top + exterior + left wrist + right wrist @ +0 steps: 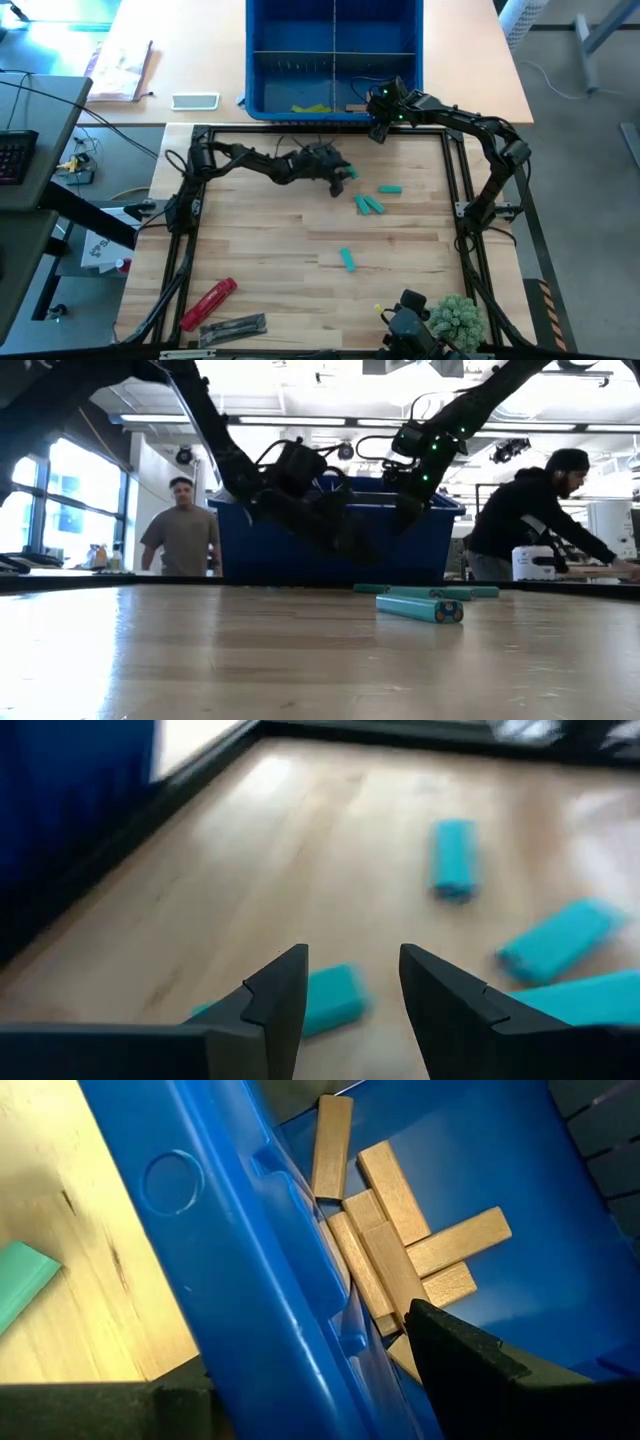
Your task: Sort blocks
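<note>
No readable writing shows on the blue bin (270,80).

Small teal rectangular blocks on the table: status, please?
Left gripper open over one teal block. Right gripper open at blue plastic bin. Nothing blocking.

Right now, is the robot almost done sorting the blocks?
Nearly. Tan blocks and yellow-green ones already lie in the blue bin. The left hand hovers open over a teal block; the right hand sits at the bin's edge. About five teal blocks remain on the table.
</note>
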